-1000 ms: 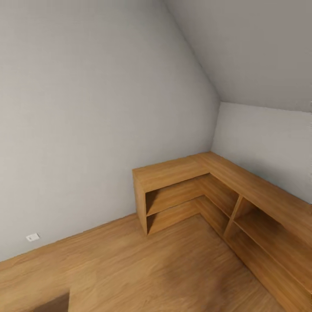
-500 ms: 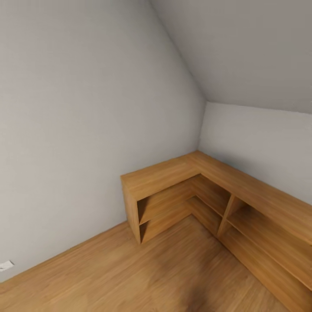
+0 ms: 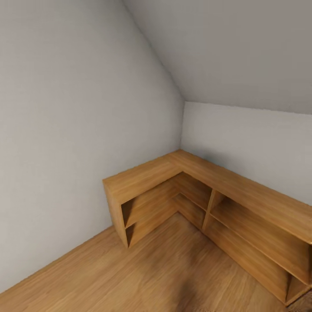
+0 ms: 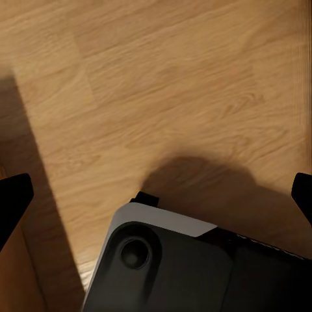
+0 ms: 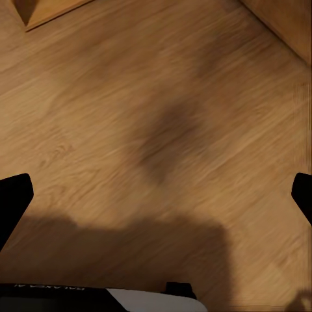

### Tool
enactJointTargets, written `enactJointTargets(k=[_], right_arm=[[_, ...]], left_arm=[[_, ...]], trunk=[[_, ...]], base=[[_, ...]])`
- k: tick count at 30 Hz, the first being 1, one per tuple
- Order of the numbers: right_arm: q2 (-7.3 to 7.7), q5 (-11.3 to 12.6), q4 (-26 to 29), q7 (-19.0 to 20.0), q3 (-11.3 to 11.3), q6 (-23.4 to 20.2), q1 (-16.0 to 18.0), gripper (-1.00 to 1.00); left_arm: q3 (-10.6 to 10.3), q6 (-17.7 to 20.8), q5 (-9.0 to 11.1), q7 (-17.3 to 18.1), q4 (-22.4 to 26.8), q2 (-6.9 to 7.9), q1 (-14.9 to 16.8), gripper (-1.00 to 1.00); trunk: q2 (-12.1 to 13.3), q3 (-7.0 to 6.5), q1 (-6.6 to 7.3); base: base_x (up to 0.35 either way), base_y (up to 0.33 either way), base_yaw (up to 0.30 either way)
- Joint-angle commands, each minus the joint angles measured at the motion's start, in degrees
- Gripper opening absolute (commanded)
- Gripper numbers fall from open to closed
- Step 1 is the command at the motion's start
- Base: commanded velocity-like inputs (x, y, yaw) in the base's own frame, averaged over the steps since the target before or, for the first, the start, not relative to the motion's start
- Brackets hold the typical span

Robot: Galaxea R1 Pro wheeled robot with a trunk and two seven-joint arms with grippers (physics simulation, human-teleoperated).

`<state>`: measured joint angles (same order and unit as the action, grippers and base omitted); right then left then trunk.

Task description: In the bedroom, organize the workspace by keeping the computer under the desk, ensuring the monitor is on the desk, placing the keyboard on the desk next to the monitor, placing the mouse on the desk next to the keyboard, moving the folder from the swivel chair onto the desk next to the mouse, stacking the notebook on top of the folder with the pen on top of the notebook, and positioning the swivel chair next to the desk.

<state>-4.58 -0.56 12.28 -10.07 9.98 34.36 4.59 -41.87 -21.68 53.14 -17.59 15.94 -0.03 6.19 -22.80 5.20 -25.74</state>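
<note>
Head view: L-shaped wooden shelf [image 3: 208, 190] sits in the far corner against grey walls [image 3: 65, 130], its cubbies open toward the wood floor [image 3: 151, 277]. Left gripper [image 4: 156, 195] has fingers spread wide, tips at the frame edges, holding nothing, above floor and the robot's base [image 4: 169, 260]. Right gripper [image 5: 156, 195] is likewise spread and empty over shadowed floor. Can't tell where the task's things are.

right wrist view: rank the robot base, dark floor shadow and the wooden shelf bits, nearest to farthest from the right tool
1. robot base, close by the right tool.
2. dark floor shadow, on the open floor ahead.
3. shelf end and long shelf side, at the floor's far edges; too close to call.
</note>
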Motion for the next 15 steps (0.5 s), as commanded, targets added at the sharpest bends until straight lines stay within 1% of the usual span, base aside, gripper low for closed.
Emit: enactJointTargets(k=[1,6,15], right_arm=[[0.01,-0.1,-0.1,-0.6,0.5,0.1,0.1,1.00],[0.01,-0.1,-0.1,-0.6,0.5,0.1,0.1,1.00],[0.04,-0.1,-0.1,-0.6,0.5,0.1,0.1,1.00]], left_arm=[[-0.5,-0.2,0.3,-0.4,0.1,0.03,0.0,1.00],[-0.5,-0.2,0.3,-0.4,0.1,0.03,0.0,1.00],[-0.5,-0.2,0.3,-0.4,0.1,0.03,0.0,1.00]], trunk=[[-0.1,0.12,-0.04],[-0.1,0.12,-0.04],[-0.1,0.12,-0.04]], base=[[0.140,0.001,-0.289],[0.231,0.000,-0.289],[0.312,0.000,-0.290]])
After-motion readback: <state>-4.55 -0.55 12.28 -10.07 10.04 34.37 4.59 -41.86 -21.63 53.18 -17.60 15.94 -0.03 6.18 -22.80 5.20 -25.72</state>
